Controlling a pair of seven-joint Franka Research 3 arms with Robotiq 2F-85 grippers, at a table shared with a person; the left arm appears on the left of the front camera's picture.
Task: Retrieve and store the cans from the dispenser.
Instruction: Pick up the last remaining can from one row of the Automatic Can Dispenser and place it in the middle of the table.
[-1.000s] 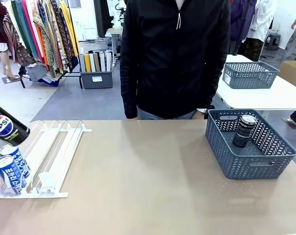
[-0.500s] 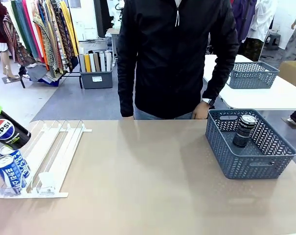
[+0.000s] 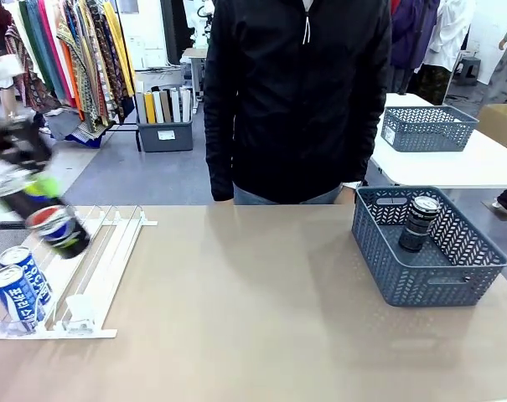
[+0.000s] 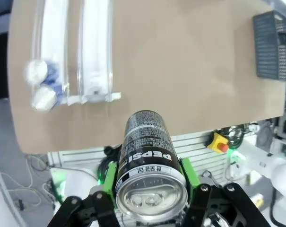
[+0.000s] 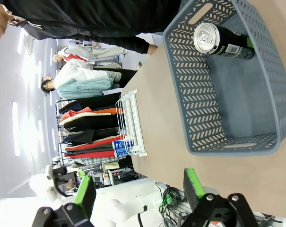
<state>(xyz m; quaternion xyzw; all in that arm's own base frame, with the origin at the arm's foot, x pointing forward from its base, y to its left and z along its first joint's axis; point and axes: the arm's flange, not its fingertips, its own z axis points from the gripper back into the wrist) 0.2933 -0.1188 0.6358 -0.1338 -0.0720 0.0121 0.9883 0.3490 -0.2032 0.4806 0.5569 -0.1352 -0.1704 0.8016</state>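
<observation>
My left gripper is shut on a black Pepsi can, blurred and tilted in the air above the far part of the dispenser. In the left wrist view the can sits between the green pads, high over the table. Two blue-and-white cans stand at the dispenser's front left stop, and they show as silver tops from above. My right gripper is open with nothing between its fingers. It hangs beside the basket, which holds another black can.
The blue-grey mesh basket stands at the table's right, with the black can leaning inside it. A person in a black jacket stands at the far edge. A second basket sits on a white table behind.
The left gripper has swung the Pepsi can from the picture's left edge rightward, out over the dispenser. The person's hand near the basket has drawn back.
</observation>
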